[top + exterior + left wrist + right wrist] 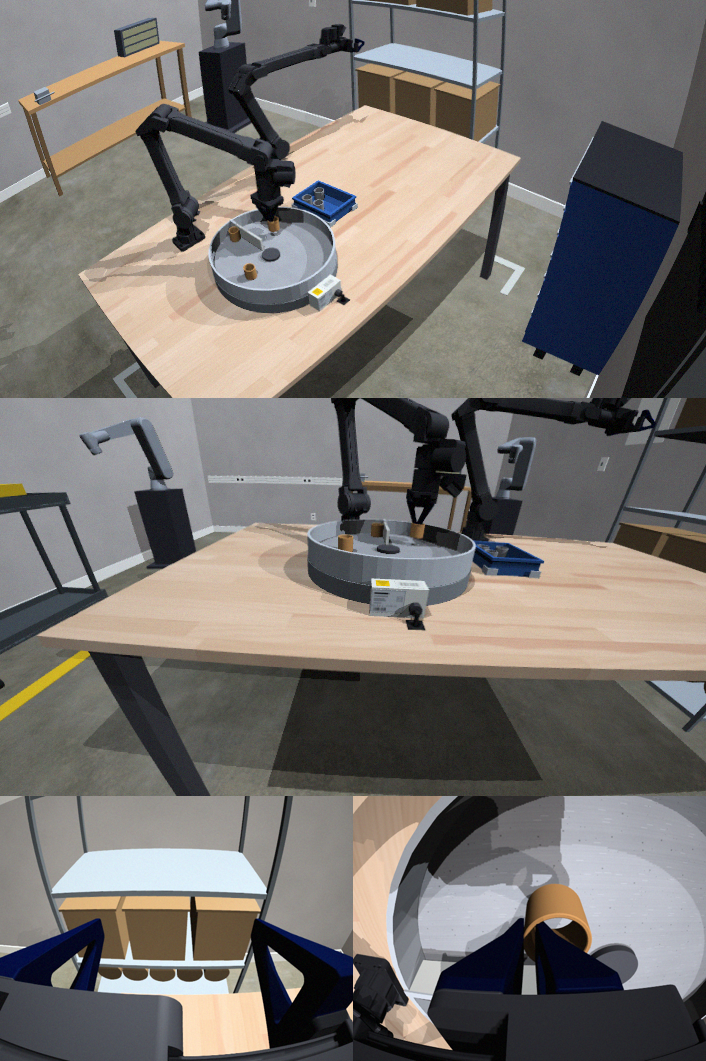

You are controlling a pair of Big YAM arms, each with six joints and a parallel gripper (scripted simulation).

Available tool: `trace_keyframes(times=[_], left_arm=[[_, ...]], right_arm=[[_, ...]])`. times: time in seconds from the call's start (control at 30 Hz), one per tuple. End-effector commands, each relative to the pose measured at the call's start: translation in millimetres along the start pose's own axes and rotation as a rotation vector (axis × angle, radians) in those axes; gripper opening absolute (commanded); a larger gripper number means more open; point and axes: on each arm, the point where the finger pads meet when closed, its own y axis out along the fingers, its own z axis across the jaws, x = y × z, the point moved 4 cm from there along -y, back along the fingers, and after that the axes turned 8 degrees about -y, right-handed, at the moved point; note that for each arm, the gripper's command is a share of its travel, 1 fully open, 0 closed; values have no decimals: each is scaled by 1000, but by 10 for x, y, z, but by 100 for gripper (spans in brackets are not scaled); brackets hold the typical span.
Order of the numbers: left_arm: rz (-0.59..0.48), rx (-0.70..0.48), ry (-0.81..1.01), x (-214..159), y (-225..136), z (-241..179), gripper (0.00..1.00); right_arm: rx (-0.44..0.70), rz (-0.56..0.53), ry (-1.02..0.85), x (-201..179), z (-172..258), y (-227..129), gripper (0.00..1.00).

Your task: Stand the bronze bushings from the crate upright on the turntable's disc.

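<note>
My right gripper is shut on a bronze bushing, pinching its wall with one finger inside. It holds the bushing about upright, low over the turntable's disc. The hub is off to one side. Two bronze bushings stand upright on the disc. The blue crate sits level in its guides with three steel bushings. My left gripper is open and empty, raised far away.
A high rim surrounds the disc. A pale divider crosses part of it, between the held bushing and one standing bushing. A white control box stands beside the turntable. Shelving stands beyond my left gripper.
</note>
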Motion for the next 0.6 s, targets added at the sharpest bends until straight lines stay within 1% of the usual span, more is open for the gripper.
trace_keyframes(times=[0.0, 0.03, 0.13, 0.2, 0.23, 0.37, 0.57], left_arm=[[-67, -4, 16, 256, -105, 7, 100], [-67, -4, 16, 256, -105, 7, 100], [-67, -4, 16, 256, -105, 7, 100], [-67, -4, 16, 256, -105, 7, 100], [-67, -4, 16, 256, -105, 7, 100], [-67, -4, 16, 256, -105, 7, 100], [-67, -4, 16, 256, -105, 7, 100]], right_arm=[[-31, -22, -8, 70, -55, -35, 0], [-37, -25, -8, 79, -72, -39, 0], [-13, -12, -8, 62, -40, 97, 0], [-13, -12, -8, 62, -40, 97, 0], [-49, -32, -8, 106, -121, -33, 0], [-16, -14, -7, 63, -41, 136, 0], [-37, -25, -7, 77, -67, 73, 0]])
